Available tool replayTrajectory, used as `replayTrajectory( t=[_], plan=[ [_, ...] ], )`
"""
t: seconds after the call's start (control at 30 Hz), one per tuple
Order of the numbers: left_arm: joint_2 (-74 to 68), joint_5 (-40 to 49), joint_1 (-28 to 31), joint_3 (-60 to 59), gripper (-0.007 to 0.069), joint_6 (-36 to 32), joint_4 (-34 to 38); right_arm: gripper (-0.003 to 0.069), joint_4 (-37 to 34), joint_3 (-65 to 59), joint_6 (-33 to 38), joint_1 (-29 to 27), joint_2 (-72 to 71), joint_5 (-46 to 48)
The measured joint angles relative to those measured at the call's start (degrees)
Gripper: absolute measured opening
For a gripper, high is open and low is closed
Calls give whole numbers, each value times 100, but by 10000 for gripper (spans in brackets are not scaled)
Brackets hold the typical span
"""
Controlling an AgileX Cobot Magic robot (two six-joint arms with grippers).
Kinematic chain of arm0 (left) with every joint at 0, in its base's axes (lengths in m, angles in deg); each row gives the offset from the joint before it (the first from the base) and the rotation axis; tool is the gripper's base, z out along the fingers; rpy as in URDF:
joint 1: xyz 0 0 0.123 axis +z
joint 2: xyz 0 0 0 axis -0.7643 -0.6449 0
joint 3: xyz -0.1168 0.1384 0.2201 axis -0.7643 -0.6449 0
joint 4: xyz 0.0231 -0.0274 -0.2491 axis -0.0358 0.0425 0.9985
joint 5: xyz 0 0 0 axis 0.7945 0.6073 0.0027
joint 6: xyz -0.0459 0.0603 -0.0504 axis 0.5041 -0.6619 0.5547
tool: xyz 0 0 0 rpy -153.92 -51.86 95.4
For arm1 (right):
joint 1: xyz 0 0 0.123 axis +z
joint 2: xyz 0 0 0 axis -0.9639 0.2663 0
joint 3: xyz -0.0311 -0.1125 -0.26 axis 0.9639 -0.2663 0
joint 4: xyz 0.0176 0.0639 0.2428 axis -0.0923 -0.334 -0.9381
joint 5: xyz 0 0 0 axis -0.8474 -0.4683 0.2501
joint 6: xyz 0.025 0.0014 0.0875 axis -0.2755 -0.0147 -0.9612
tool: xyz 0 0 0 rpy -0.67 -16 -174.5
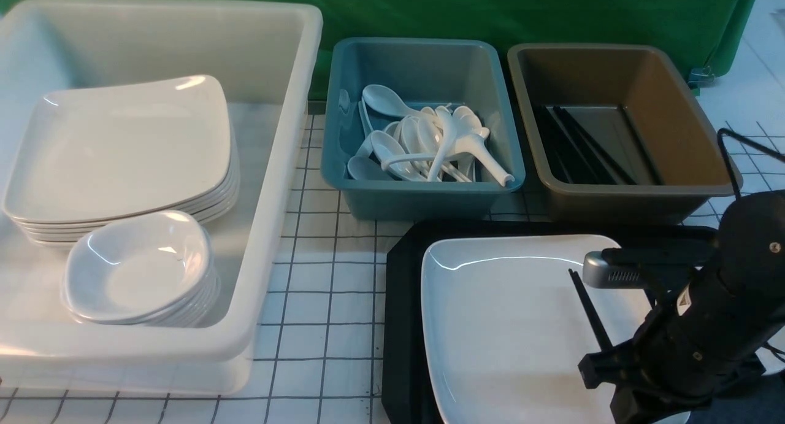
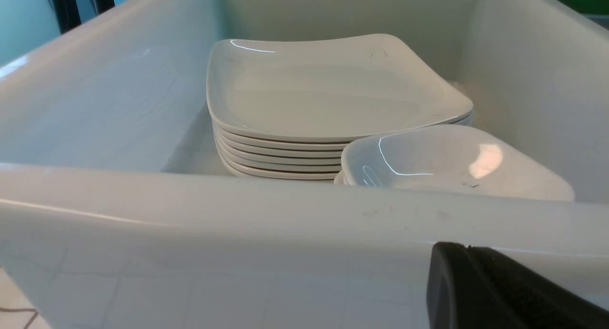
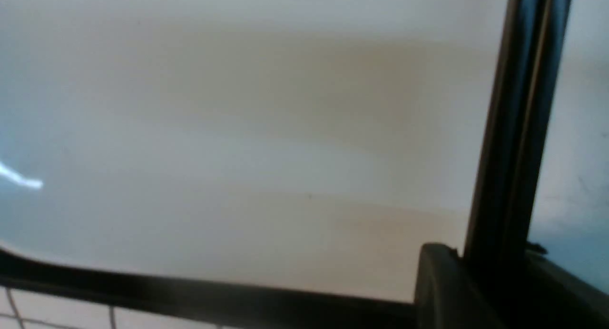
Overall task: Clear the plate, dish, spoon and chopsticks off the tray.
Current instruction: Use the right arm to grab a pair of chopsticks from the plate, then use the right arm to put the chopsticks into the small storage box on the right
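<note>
The large white plate point(image 1: 509, 326) lies on the black tray point(image 1: 402, 301) at the front right. My right gripper point(image 1: 604, 362) hangs low over the plate's right side, shut on the black chopsticks point(image 1: 590, 310), which stick out forward over the plate. In the right wrist view the chopsticks point(image 3: 514, 129) run from between the fingers of the right gripper point(image 3: 495, 262) across the plate point(image 3: 238, 129), with the tray rim point(image 3: 190, 295) beside it. My left gripper point(image 2: 468, 248) is shut and empty, just outside the white tub's near wall point(image 2: 238, 210). Dish and spoon are in their tubs.
A big white tub point(image 1: 270, 185) at the left holds stacked white crockery point(image 1: 122, 148). Behind the tray stand a teal tub point(image 1: 423, 191) with white cutlery and a brown tub point(image 1: 638, 197) with black sticks. The table has a white gridded cover point(image 1: 325, 301).
</note>
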Motion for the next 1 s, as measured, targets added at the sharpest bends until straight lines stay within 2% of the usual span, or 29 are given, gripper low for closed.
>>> replayTrajectory(
  t=[0.27, 0.4, 0.67, 0.8, 0.93, 0.97, 1.0],
  plan=[
    [0, 0, 0, 0, 22, 0, 0, 176, 69, 12, 103, 0, -1299, 240],
    [0, 0, 0, 0, 22, 0, 0, 176, 399, 371, 231, -21, -1692, 173],
    [0, 0, 0, 0, 22, 0, 0, 176, 666, 1421, 277, -667, -1353, -687],
    [0, 0, 0, 0, 22, 0, 0, 177, 684, 2065, 288, -1174, -521, -1727],
    [0, 0, 0, 0, 22, 0, 0, 180, 687, 2260, 288, -1360, 240, -3223],
    [0, 0, 0, 0, 22, 0, 0, 180, 687, 2260, 288, -1360, 284, -3223],
    [0, 0, 0, 0, 22, 0, 0, 181, 687, 2280, 288, -1386, 667, -3997]
  ],
)
